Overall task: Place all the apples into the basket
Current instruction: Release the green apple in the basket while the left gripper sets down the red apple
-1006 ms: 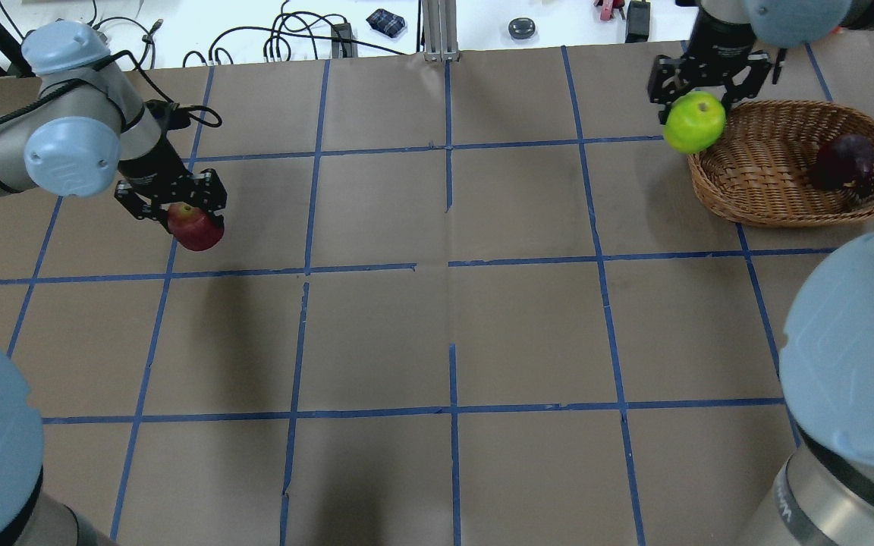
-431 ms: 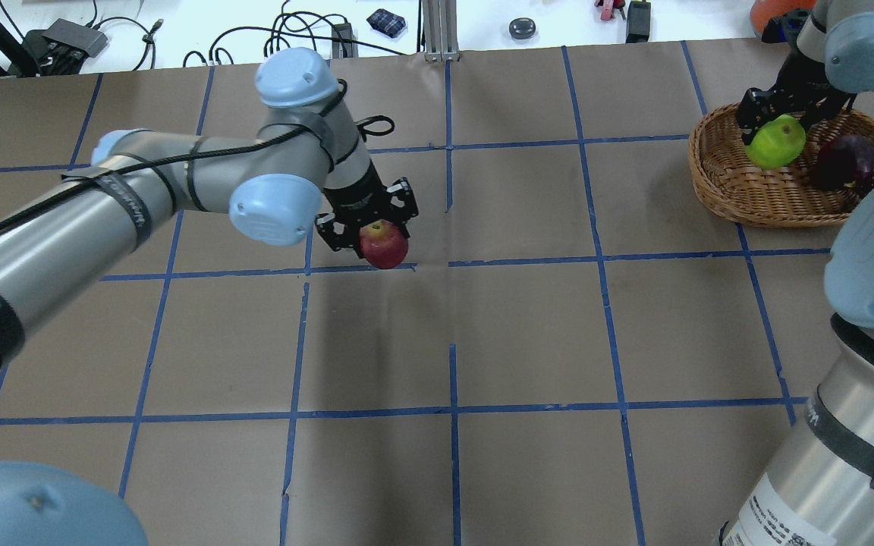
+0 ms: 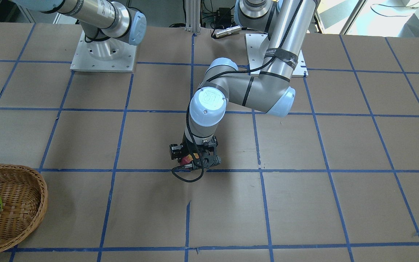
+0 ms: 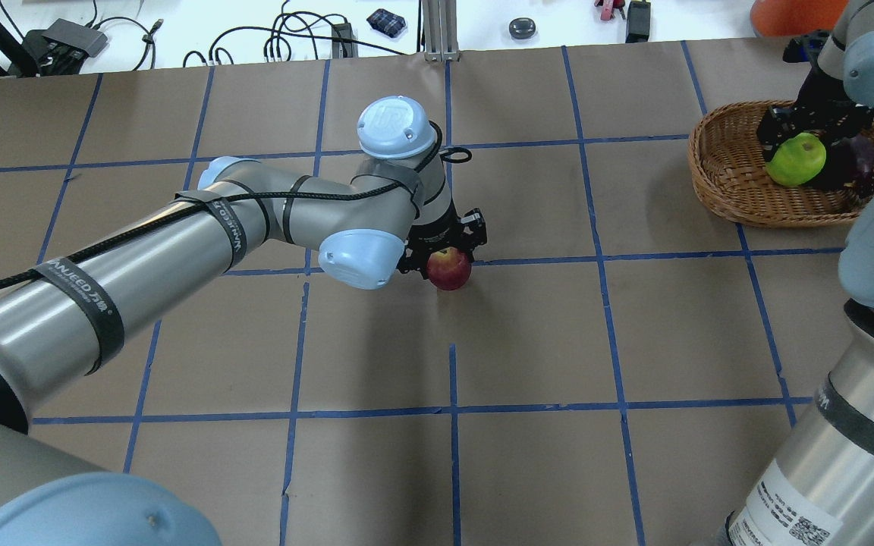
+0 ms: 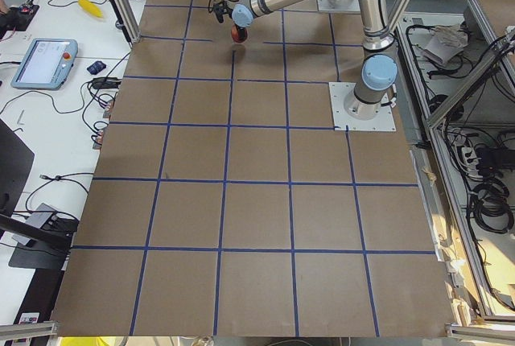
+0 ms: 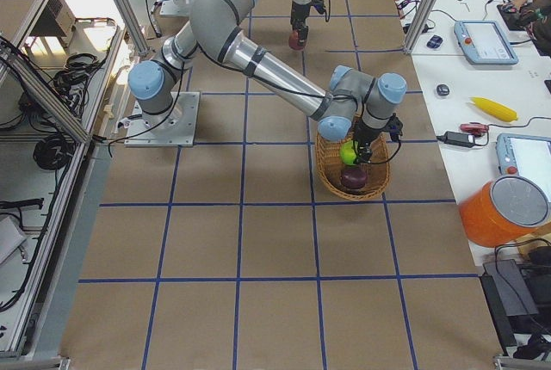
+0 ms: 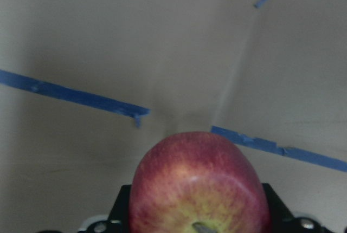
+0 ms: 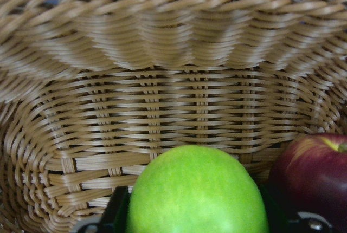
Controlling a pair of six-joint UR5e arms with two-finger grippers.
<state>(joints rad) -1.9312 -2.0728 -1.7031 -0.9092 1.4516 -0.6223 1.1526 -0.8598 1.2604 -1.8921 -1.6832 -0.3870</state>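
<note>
Since a second ago my left gripper [image 4: 446, 256] has carried the red apple [image 4: 449, 270] from the table's [image 4: 536, 334] left side to its middle. Less than half a second back it was one grid line short of here. The fingers are clamped on the apple's sides, and it hangs above the brown paper where the blue tape lines [image 4: 528, 261] cross.

My right gripper [image 4: 799, 149] has gone from the basket's [image 4: 714, 182] left rim, outside it, to inside the wicker wall. It holds the green apple [image 4: 795, 162] low, just beside the dark apple [image 4: 852, 161] lying in the basket. I cannot tell whether the two touch, or whether the green one rests on the weave.

The red apple points its yellowish stem end up at my wrist. The green apple's stem dimple also faces up. Both are round, with no clear long axis. The basket's long axis runs across the table, left to right in the overhead view.
</note>
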